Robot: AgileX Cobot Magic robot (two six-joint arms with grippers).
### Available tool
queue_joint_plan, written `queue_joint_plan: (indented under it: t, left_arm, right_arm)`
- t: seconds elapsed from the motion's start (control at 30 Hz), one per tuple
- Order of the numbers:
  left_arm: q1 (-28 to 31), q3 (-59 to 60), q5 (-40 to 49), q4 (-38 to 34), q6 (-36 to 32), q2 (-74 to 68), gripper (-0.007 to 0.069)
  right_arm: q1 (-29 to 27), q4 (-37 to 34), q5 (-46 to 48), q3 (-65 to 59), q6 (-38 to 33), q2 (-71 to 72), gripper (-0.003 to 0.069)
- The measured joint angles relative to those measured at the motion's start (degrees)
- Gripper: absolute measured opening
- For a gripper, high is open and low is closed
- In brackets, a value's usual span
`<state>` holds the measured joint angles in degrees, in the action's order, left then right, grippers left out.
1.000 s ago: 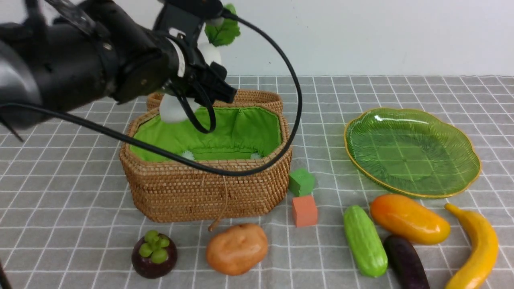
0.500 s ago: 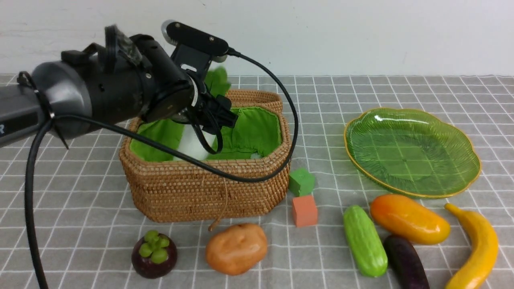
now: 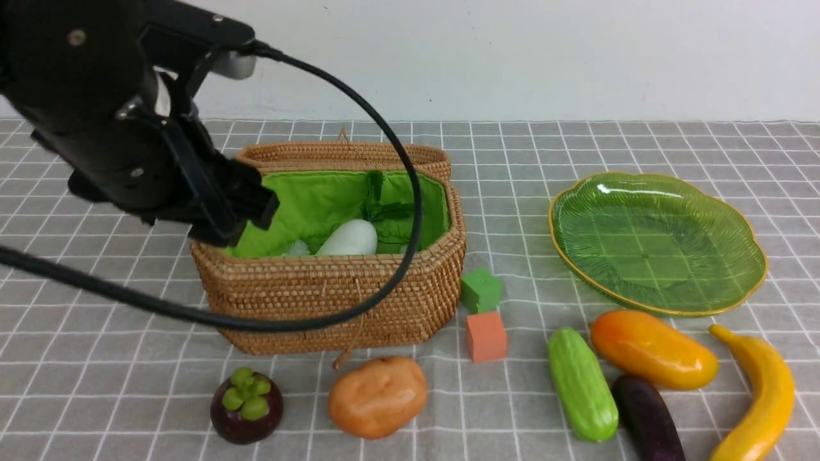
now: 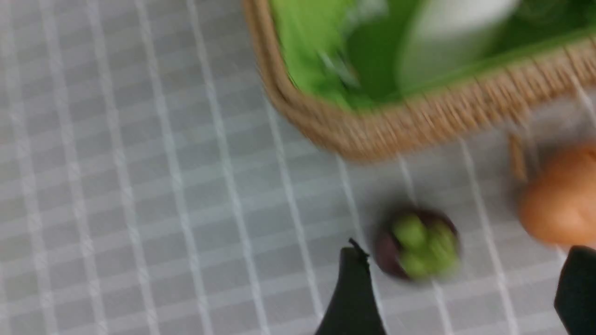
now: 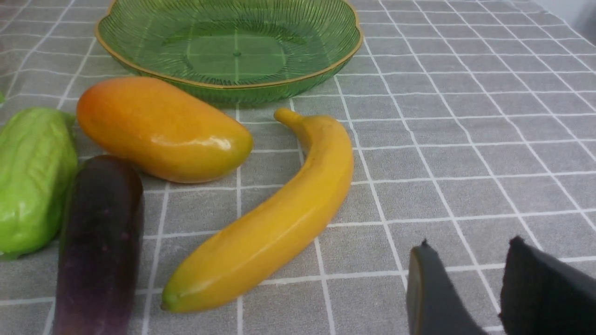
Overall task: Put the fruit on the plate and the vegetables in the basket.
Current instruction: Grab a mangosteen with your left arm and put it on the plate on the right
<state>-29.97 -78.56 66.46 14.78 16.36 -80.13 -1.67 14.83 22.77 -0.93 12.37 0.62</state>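
Inside the oblong tan wicker basket [image 3: 288,288], front view, lies the white green-leaved radish [image 3: 349,238], while the scalloped green glass plate [image 3: 653,243] is bare. The blurred left wrist view shows the left fingers [image 4: 354,298] spread and empty, the round dark-purple mangosteen [image 4: 416,244] just beyond their gap, so probably that arm's pick. The right wrist view shows the right fingers [image 5: 437,293] slightly parted and empty, the curved yellow banana [image 5: 279,209] near, its long axis slanting toward the plate.
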Motion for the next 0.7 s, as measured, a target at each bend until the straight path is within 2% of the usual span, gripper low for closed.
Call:
queue_joint_plan:
  t: [0.13,0.27,0.43,0.53,0.7]
  left_arm:
    - [0.00,6.47,0.14,-7.12,0.19,1.12,0.0531]
    - [0.00,15.33,-6.08,-8.77,-0.08,0.87,0.0531]
    - [0.00,22.53,-15.65,-8.65,-0.08,-0.85,0.0531]
    - [0.00,23.36,-17.97,-7.82,0.44,-2.41,0.0531]
    - [0.00,23.37,-19.73,-0.63,5.80,-7.13,0.0531]
  right_arm:
    - [0.00,0.00,0.00,0.00,0.00,0.00,0.0240]
    - [0.00,0.00,0.00,0.00,0.00,0.00,0.0240]
    - [0.00,0.00,0.00,0.00,0.00,0.00,0.0240]
    - [0.00,0.00,0.00,0.00,0.00,0.00,0.0240]
    - [0.00,0.00,0.00,0.00,0.00,0.00,0.0240]
